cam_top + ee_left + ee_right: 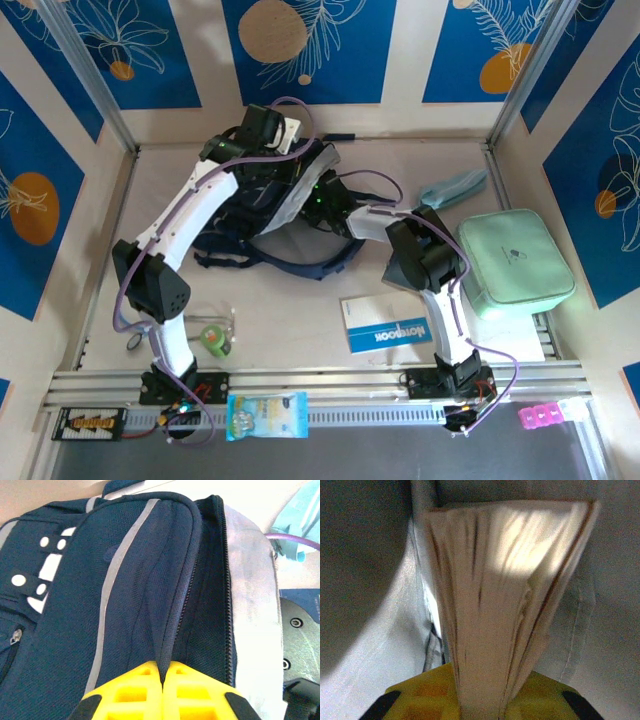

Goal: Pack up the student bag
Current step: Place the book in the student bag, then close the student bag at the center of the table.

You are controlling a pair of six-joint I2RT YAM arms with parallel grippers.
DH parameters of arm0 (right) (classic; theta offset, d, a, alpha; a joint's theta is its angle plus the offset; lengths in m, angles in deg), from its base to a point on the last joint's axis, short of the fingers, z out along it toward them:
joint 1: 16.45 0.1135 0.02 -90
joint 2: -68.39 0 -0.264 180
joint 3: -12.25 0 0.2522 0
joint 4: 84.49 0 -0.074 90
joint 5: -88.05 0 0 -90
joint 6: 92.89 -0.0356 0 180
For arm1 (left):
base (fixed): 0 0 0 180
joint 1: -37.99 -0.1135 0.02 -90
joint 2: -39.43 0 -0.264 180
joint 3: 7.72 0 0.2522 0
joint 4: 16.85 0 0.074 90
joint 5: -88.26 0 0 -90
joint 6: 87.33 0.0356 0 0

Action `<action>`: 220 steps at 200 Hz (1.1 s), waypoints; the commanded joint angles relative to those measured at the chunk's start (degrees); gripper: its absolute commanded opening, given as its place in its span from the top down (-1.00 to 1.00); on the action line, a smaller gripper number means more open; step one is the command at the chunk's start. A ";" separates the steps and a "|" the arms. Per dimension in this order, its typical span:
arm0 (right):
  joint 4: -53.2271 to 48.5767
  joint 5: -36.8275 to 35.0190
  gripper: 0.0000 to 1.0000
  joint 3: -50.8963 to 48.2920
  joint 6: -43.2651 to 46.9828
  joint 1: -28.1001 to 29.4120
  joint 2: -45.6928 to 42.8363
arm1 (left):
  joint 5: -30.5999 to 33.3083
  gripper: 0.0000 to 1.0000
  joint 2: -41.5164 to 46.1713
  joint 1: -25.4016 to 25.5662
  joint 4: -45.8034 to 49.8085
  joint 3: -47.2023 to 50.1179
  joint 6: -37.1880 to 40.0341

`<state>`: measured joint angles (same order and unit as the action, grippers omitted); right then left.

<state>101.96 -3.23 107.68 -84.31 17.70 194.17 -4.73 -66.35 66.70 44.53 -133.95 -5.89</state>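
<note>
Mid-pack. Left tool (pixel 162 672) clamped on the open flap (pixel 135 580) of the student bag (pixel 262 248), mid-worktop (pixel 290 312). Right tool (pixel 480 702) inside the bag, gripping a book (pixel 505 590). Not yet packed: notebook (pixel 385 333), mint zip case (pixel 515 265).

Mint-green zip case (pixel 515 262) is lying at right; notebook (pixel 385 325) is lying left of it; snack packet (pixel 266 415) is resting on the near rail (pixel 350 385).

Both arms reach to the student bag (pixel 295 240), a notebook (pixel 385 322) and mint case (pixel 515 262) lying nearby.
</note>
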 commanded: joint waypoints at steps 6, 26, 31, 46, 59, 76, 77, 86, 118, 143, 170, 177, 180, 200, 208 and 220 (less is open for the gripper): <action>3.95 2.20 0.24 -3.42 -3.04 -0.34 -1.27 | -2.85 1.00 2.59 -1.01 -4.35 -1.84 -1.45; 5.48 4.76 0.03 -7.95 -2.71 -1.42 -5.76 | -2.95 1.00 2.67 -1.64 -4.76 -0.77 -1.21; 5.72 5.65 0.01 -9.04 -2.77 -1.72 -6.92 | -3.00 1.00 2.61 -1.80 -4.81 -0.53 -1.13; 4.71 7.62 -0.09 -12.06 -2.95 -2.54 -11.09 | -2.26 1.00 2.59 -2.45 -5.03 0.79 -0.12; 3.89 9.02 -0.16 -14.97 -2.74 -3.19 -14.80 | -0.72 1.00 2.68 -3.23 -5.21 2.60 0.87; 2.67 10.42 -0.20 -18.63 -3.44 -4.16 -19.66 | 0.08 1.00 3.56 -4.27 -6.60 6.47 2.19; 2.62 10.55 -0.21 -18.81 -3.50 -4.21 -19.85 | 0.08 1.00 3.61 -4.36 -6.72 6.69 2.26; 2.25 11.72 -0.20 -20.54 -4.45 -4.93 -22.12 | 0.44 1.00 4.25 -4.79 -7.84 8.93 3.11; -5.26 12.85 -0.17 -25.92 -1.86 -6.83 -31.19 | 1.32 1.00 5.51 -5.76 -9.14 15.12 6.68; -20.06 7.80 -0.15 -29.03 5.67 -8.16 -40.57 | 2.03 1.00 6.36 -5.96 -8.79 20.05 9.96; -36.31 -0.79 -0.19 -31.39 14.23 -10.96 -50.15 | -1.25 0.80 9.18 -5.94 -9.03 25.58 8.54; -39.43 -2.54 -0.22 -32.06 16.69 -11.84 -52.17 | -4.08 0.53 10.28 -5.95 -9.31 26.86 7.89; -40.57 -3.20 -0.23 -32.22 17.74 -12.21 -52.94 | -5.07 0.42 10.82 -5.95 -9.56 27.41 7.25; -48.96 -5.91 -0.30 -32.02 24.24 -15.63 -55.98 | -10.27 -0.17 14.48 -5.82 -13.62 31.97 1.76; -51.00 -5.79 -0.31 -31.34 27.77 -17.21 -56.25 | -11.99 -0.30 15.69 -5.77 -15.50 33.60 -0.76; -54.23 -5.52 -0.37 -29.39 33.56 -20.07 -55.50 | -14.33 -0.47 17.16 -5.68 -18.52 35.91 -4.58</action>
<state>61.63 -5.09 76.49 -64.69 1.50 138.30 -11.52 -53.89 61.48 32.96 -101.36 -2.41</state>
